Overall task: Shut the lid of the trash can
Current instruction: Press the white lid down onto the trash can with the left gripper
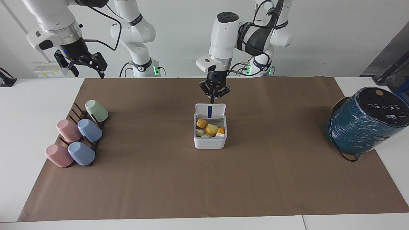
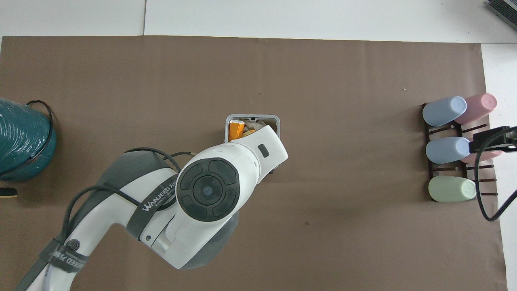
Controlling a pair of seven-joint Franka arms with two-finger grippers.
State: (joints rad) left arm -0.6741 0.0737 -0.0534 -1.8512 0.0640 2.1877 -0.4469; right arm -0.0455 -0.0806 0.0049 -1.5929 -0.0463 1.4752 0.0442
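Observation:
The small white trash can (image 1: 209,142) stands mid-table on the brown paper, with yellow and orange scraps inside. Its lid (image 1: 217,111) stands upright on the edge nearer to the robots, blue strip showing. My left gripper (image 1: 212,101) points down, fingers together, with its tips at the lid's top edge; I cannot tell if they touch it. In the overhead view the left arm covers the lid and most of the can's rim (image 2: 278,120). My right gripper (image 1: 88,72) is open and waits in the air over the table edge near the cup rack.
A large teal-wrapped cylinder (image 1: 364,123) with a black cable stands toward the left arm's end, also in the overhead view (image 2: 20,139). A dark rack holding several pastel cups (image 1: 78,134) stands toward the right arm's end, also in the overhead view (image 2: 454,149).

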